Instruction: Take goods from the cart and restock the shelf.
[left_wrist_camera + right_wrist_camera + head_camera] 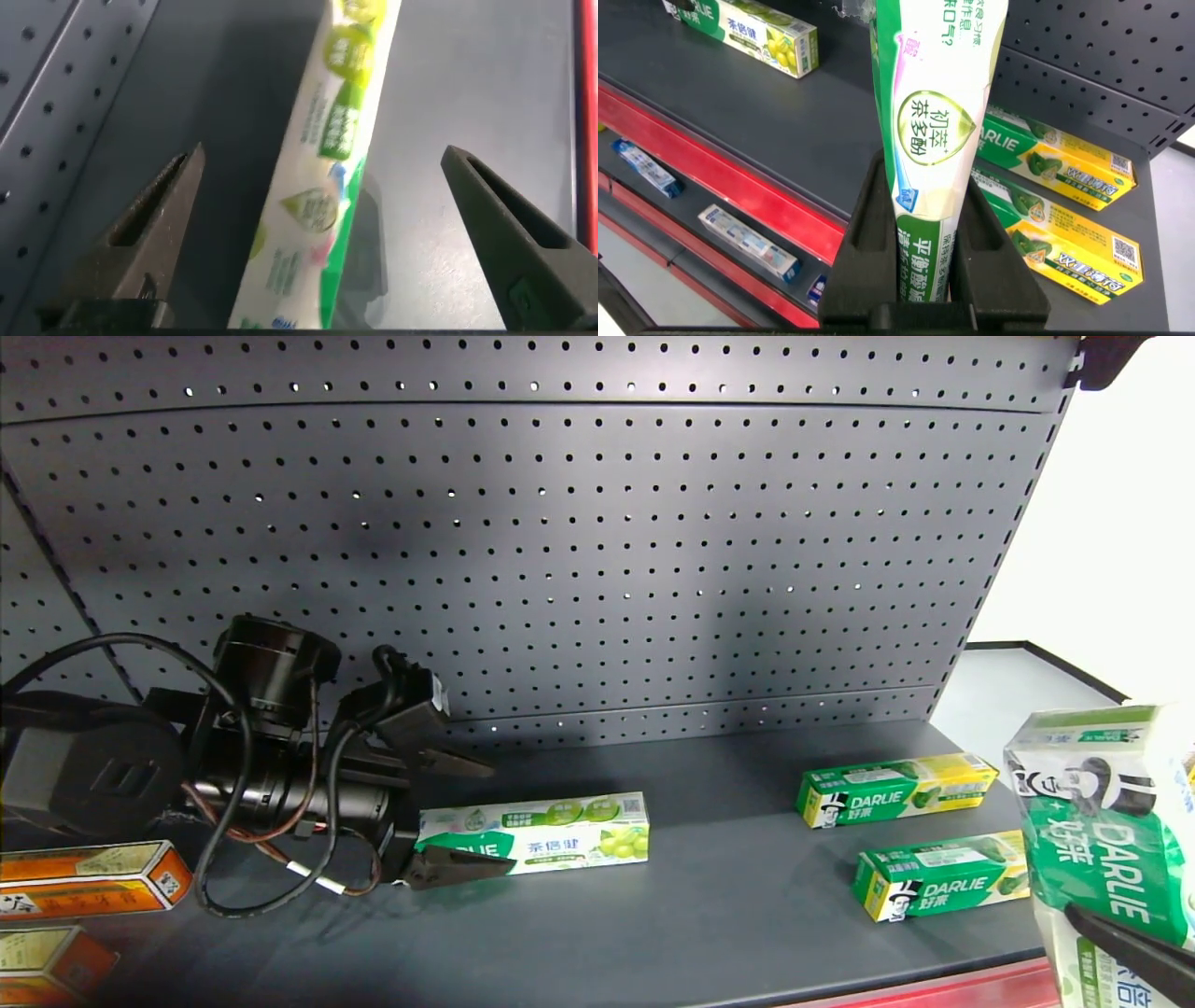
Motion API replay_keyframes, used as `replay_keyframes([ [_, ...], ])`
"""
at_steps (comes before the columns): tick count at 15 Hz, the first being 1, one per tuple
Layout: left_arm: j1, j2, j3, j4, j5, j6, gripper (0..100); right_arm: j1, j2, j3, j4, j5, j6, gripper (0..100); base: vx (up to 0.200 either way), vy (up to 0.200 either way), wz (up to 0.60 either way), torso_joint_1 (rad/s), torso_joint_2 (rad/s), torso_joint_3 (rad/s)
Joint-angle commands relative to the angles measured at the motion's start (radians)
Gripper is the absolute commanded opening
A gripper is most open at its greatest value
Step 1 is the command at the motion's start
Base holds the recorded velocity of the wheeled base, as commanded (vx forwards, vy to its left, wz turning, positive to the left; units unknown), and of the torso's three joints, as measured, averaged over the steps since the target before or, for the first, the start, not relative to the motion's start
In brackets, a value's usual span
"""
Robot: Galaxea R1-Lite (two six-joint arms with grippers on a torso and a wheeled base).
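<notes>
Spreading the left end effector (499,819) wide, released, around one end of a white-and-green cardboard toothpaste carton (551,826) lying flat on the dark grey metal shelf (709,915). Grasping a second, green-and-white toothpaste carton (1102,821) upright in the clenched right end effector (929,187), near the shelf's front right edge. Backing everything with a perforated grey panel (597,551).

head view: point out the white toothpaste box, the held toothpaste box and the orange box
white toothpaste box (560,833), head view, front face
held toothpaste box (1111,831), head view, printed front
orange box (89,882), head view, top face
</notes>
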Motion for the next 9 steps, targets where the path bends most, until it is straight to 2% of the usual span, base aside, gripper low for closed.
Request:
replay_keyframes([
  [1,-0.014,0.003,-0.001,0.001,0.0,0.002,100,0.0,-0.003,0.0,0.0,0.0,0.0,0,0.0,0.0,0.0,0.0,0.0,0.0],
  [5,-0.028,0.006,0.0,0.089,-0.002,0.031,100,-0.001,-0.006,0.0,0.0,0.0,0.0,0,0.0,0.0,0.0,0.0,0.0,0.0],
  [9,-0.026,0.021,-0.003,0.096,-0.002,0.033,100,-0.001,-0.011,0.002,0.002,0.0,0.012,0,0.0,0.0,0.0,0.0,0.0,0.0],
])
